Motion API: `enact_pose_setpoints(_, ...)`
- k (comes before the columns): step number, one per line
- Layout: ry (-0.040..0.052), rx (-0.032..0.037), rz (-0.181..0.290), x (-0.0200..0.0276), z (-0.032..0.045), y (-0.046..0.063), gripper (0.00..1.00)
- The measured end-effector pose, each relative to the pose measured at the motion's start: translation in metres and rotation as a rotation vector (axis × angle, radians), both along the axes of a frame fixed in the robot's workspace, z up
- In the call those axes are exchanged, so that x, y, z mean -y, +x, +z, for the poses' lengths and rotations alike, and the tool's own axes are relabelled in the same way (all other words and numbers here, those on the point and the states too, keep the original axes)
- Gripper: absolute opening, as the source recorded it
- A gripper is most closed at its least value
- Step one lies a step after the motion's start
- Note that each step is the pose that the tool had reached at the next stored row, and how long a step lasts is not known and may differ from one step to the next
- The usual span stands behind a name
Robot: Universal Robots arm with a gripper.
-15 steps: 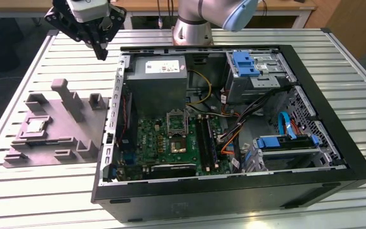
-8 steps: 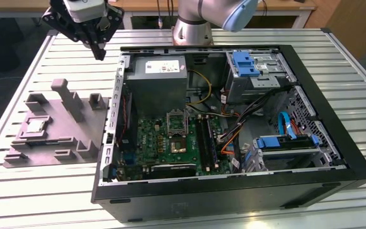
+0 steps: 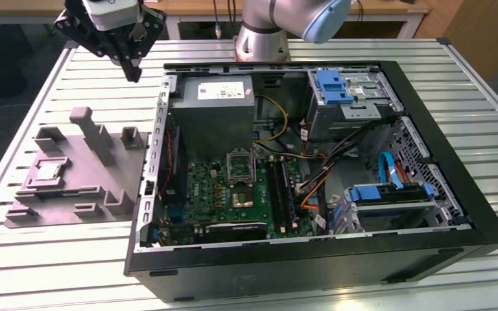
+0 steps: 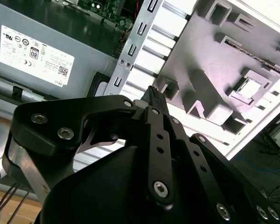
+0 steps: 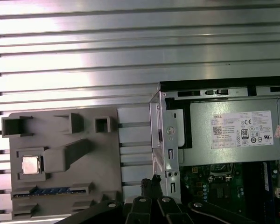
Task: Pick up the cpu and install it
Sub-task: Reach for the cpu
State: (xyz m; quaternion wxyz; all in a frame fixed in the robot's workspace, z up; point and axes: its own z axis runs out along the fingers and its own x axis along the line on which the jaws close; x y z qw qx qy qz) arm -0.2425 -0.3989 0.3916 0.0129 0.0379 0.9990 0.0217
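The cpu [image 3: 48, 170] is a small silvery square chip lying flat in a recess of the grey fixture plate [image 3: 76, 197] at the exterior view's left. In the first wrist view the cpu [image 5: 31, 165] sits in the same fixture [image 5: 102, 158], and the second wrist view shows the cpu [image 4: 251, 87] too. My gripper [image 3: 132, 74] hangs well above the table, behind the fixture and beside the case's rear left corner, far from the chip. Its black fingertips [image 4: 153, 95] are pressed together with nothing between them. The socket [image 3: 240, 167] lies on the green board inside the case.
The open black computer case [image 3: 318, 265] takes up the middle of the slatted metal table, with a grey power supply [image 3: 218, 110], blue drive brackets [image 3: 334, 87] and loose cables inside. The arm's base [image 3: 262, 39] stands behind the case. Upright pegs [image 3: 93, 133] rise from the fixture.
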Motion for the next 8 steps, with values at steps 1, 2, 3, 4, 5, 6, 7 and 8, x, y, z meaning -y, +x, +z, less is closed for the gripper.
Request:
enact_pose_setpoints(1,0.0,0.0,0.0,0.0,0.0,-0.0004,0.11)
enact_pose_setpoints(2,0.0,0.0,0.0,0.0,0.0,-0.0007,0.11)
enact_pose_setpoints(3,0.0,0.0,0.0,0.0,0.0,-0.001,0.11)
enact_pose_setpoints(4,0.0,0.0,0.0,0.0,0.0,-0.0014,0.11)
enact_pose_setpoints(5,0.0,0.0,0.0,0.0,0.0,-0.0017,0.11)
enact_pose_setpoints(6,0.0,0.0,0.0,0.0,0.0,-0.002,0.11)
enact_pose_setpoints(7,0.0,0.0,0.0,0.0,0.0,-0.0023,0.11)
enact_pose_setpoints(8,0.0,0.0,0.0,0.0,0.0,-0.0026,0.11)
